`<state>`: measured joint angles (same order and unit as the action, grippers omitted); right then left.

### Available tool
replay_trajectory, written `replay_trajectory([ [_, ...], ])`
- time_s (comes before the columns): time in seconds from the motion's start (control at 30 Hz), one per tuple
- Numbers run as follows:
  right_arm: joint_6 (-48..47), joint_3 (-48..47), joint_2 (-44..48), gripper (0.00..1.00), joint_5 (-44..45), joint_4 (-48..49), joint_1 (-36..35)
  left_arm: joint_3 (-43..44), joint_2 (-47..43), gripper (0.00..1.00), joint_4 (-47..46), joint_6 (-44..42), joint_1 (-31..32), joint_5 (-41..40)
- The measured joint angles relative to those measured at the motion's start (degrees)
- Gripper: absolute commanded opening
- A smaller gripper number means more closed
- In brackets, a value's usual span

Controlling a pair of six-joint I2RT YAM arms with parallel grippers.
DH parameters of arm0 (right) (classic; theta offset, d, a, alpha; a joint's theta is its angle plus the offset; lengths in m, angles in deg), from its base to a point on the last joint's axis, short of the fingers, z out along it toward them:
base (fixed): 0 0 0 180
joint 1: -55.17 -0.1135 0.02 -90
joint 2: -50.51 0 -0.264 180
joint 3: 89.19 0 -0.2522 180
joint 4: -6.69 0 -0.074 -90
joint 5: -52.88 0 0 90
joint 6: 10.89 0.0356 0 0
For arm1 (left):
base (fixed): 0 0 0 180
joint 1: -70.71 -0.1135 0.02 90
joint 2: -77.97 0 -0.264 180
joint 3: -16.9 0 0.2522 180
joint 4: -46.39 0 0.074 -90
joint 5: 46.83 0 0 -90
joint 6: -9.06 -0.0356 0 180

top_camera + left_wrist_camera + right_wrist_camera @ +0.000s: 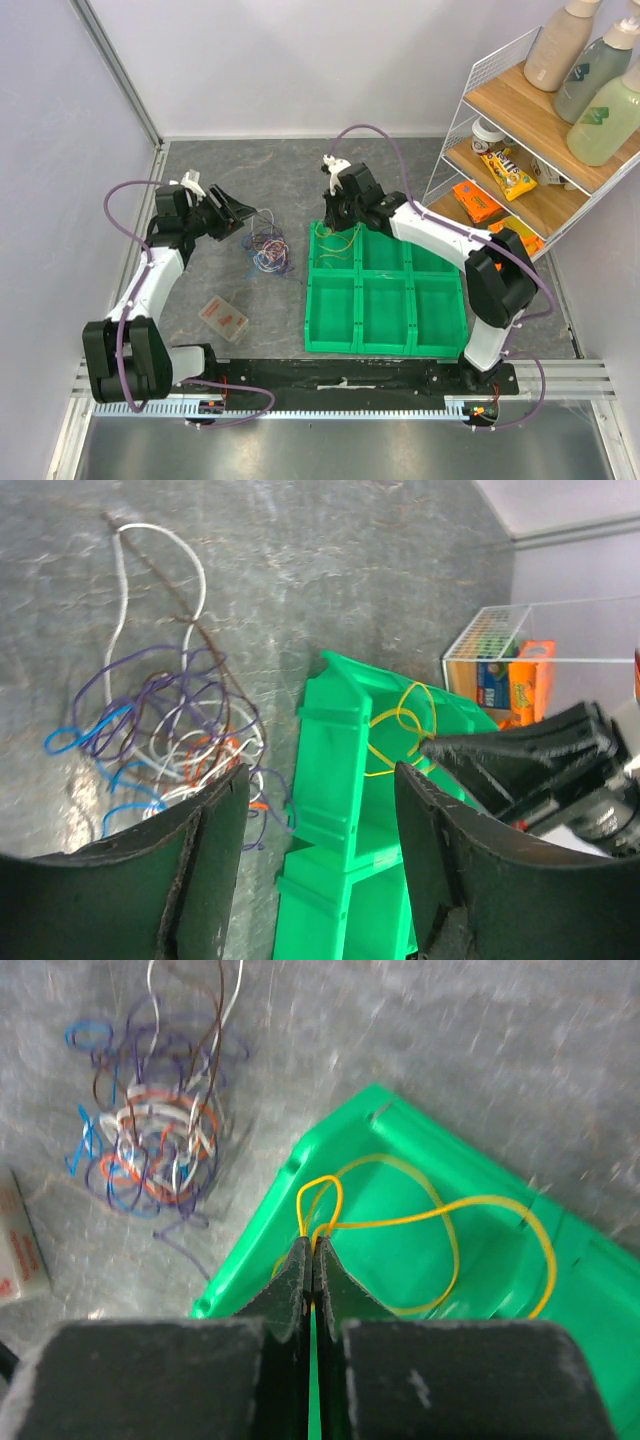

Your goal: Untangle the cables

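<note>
The cables (268, 250) lie as a loose tangle of purple, blue, orange, white and dark wires on the grey table, left of the green tray (385, 340). My left gripper (240, 212) hovers open just left of the tangle, nothing between its fingers; in its wrist view the gripper (320, 780) frames the tray's edge (340, 810), with the tangle (170, 730) to the left. My right gripper (313, 1245) is shut on a yellow cable (421, 1216), whose loops hang into the tray's far-left compartment (260, 1230). The tangle (155, 1150) lies apart from it.
A small clear box (223, 318) with orange contents lies on the table near the left arm. A wire shelf (520, 150) with snack packs and bottles stands at the right. Walls close in the left and far sides.
</note>
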<state>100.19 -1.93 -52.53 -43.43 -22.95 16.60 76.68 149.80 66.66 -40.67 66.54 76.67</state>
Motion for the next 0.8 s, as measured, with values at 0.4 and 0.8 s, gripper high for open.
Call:
replay_trajectory([
  [0.4, 2.8, 9.2, 4.0, 0.04, 7.3, -5.3, -8.7, -6.6, -8.8, 0.65, 10.7, -1.0, 10.8, -17.1],
  [0.8, -1.8, -4.3, -3.2, 0.82, 24.5, -15.9, -11.5, 1.7, 2.7, 0.57, 18.5, -1.6, 7.8, -23.7],
])
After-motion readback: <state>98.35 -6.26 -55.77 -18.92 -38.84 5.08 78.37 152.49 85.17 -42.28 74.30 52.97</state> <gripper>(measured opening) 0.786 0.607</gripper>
